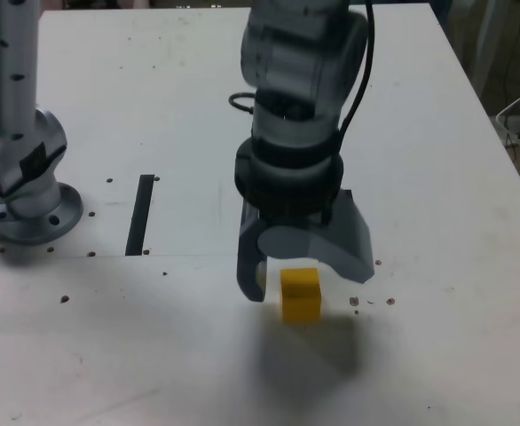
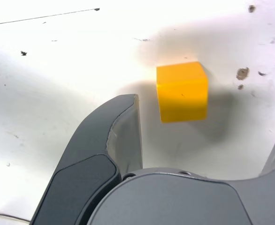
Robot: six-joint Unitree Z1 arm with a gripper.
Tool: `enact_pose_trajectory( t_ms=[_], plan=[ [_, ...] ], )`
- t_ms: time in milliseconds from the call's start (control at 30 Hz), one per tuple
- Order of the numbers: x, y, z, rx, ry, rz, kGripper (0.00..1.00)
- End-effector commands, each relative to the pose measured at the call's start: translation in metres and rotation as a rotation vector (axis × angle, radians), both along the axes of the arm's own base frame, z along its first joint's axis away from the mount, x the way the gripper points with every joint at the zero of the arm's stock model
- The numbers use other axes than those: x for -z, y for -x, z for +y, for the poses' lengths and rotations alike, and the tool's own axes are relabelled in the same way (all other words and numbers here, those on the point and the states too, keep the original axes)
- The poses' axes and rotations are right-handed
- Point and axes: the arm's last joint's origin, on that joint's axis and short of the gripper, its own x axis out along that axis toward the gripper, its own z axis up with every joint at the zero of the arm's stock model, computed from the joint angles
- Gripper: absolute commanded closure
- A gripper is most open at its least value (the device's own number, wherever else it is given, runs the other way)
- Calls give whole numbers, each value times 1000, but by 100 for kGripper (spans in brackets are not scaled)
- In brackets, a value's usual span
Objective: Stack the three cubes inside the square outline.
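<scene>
One yellow cube (image 1: 300, 293) rests on the white table, near the front in the exterior view; no other cube shows. My gripper (image 1: 306, 280) hangs straight over it, open, both fingers above the cube with neither touching it. In the wrist view the yellow cube (image 2: 182, 91) lies between the wide-spread fingers of the gripper (image 2: 205, 119), closer to the larger dark finger (image 2: 123, 126). The square outline is hidden; a small dark edge (image 1: 346, 194) peeks out behind the wrist, and I cannot tell what it is.
A straight black stripe (image 1: 141, 213) lies on the table at the exterior view's left. The arm's grey base (image 1: 29, 209) stands further left. Small dark specks (image 1: 371, 302) dot the surface by the cube. The table's right edge (image 1: 508, 151) runs along the exterior view's right.
</scene>
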Motion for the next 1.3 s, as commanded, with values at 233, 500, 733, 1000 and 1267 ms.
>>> enact_pose_trajectory(
  t_ms=[233, 500, 733, 1000, 1267],
  plan=[
    [21, -3, -1, -7, -13, 42, 6],
    [35, -10, -3, -12, 6, 28, 15],
    [36, -11, 1, -28, -11, 37, 32],
    [35, -12, 1, -38, -25, 31, 46],
    [34, -12, 2, -41, -31, 21, 65]
  ],
)
